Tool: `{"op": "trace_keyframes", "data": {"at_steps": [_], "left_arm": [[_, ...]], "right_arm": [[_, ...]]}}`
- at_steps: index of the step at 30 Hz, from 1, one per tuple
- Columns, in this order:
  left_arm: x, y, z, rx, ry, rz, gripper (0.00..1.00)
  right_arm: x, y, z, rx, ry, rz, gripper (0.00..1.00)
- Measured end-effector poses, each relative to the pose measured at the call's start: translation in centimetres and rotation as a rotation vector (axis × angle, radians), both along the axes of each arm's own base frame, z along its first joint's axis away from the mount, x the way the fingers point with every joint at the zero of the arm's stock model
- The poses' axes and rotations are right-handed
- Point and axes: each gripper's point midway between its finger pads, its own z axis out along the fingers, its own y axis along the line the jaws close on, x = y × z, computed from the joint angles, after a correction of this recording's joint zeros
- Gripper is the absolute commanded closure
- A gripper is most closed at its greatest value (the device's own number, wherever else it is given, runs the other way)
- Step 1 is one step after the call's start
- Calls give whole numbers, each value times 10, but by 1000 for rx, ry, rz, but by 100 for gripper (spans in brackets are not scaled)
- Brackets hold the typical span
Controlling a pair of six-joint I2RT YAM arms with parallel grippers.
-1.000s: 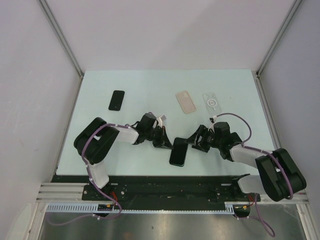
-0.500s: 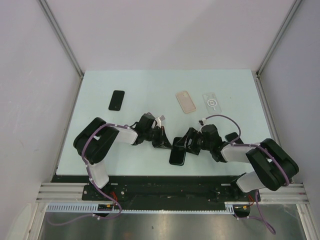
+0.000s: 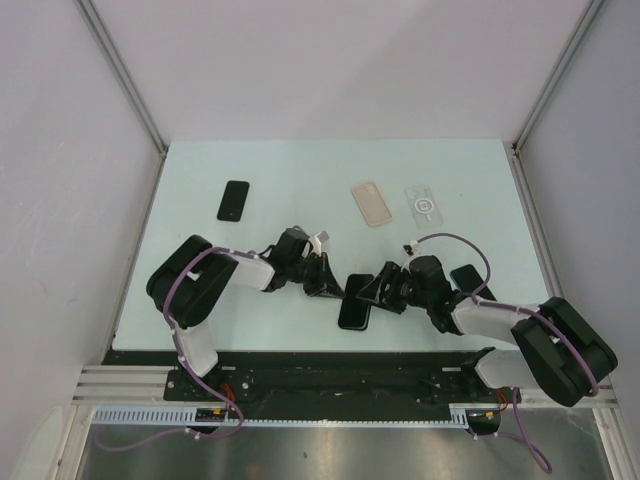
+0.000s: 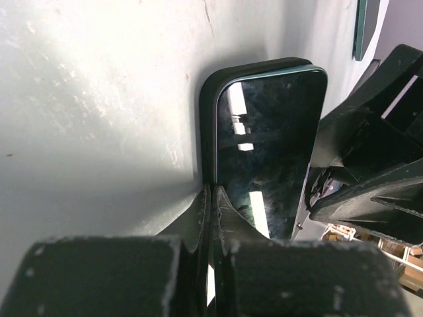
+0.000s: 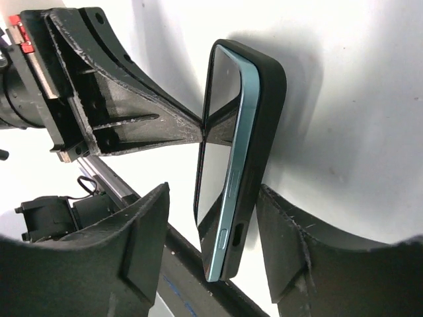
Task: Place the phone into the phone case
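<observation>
A teal-edged phone [image 5: 221, 142] sits partly in a black phone case [image 5: 264, 119]; its near side stands out of the case. The pair lies near the table's front middle [image 3: 355, 301]. My left gripper [image 4: 213, 193] is shut, its tips pressed against the phone's long edge [image 4: 264, 132]; it shows in the top view [image 3: 325, 281]. My right gripper [image 5: 213, 198] is open and straddles the phone and case from the other side [image 3: 374, 291]. One right finger [image 5: 287, 231] is at the case's back, the other finger [image 5: 142, 231] stands apart from the screen.
A second dark phone [image 3: 234, 200] lies at the back left. A beige case [image 3: 372, 203] and a clear case [image 3: 425, 203] lie at the back right. A dark flat object [image 3: 466, 277] lies beside the right arm. The table's front edge [image 3: 330, 351] is close.
My right gripper has moved left to the phone and now has its open jaws around the phone and case. The left gripper has stayed at the phone's edge.
</observation>
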Motion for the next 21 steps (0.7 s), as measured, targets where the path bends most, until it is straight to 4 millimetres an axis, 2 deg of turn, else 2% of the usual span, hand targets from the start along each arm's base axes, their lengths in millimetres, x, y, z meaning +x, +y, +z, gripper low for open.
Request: {"op": "trace_keyframes", "data": {"at_steps": [3,6,8,9,10,13,14,19,21], "left_arm": [[0,0,0,-4,0,1,100],[-1,0,0,-8,1,4,100],[-1,0,0,-11,0,5,100],[-1,0,0,-12,2,7,99],[-1,0,0,-13,3,9,98],[-1,1,1,-13,1,12,88],[-2,2,0,-10,2,14,82],[-9,5,-1,-3,23,7,74],[-11,5,-1,-7,32,-1,70]], "right_arm": [[-3,-4,3,-2,-21,0,55],[-4,-7,-2,-8,-13,-4,60],[-4,-7,-6,-12,-2,-4,68],[-4,-7,-9,-14,4,-3,73],[-4,-7,-10,-13,9,-2,85],[-3,-7,-9,7,18,-10,100],[-2,-7,-8,11,16,-10,100],[-3,-7,-8,13,14,-8,99],[-3,-6,-7,16,9,-2,88]]}}
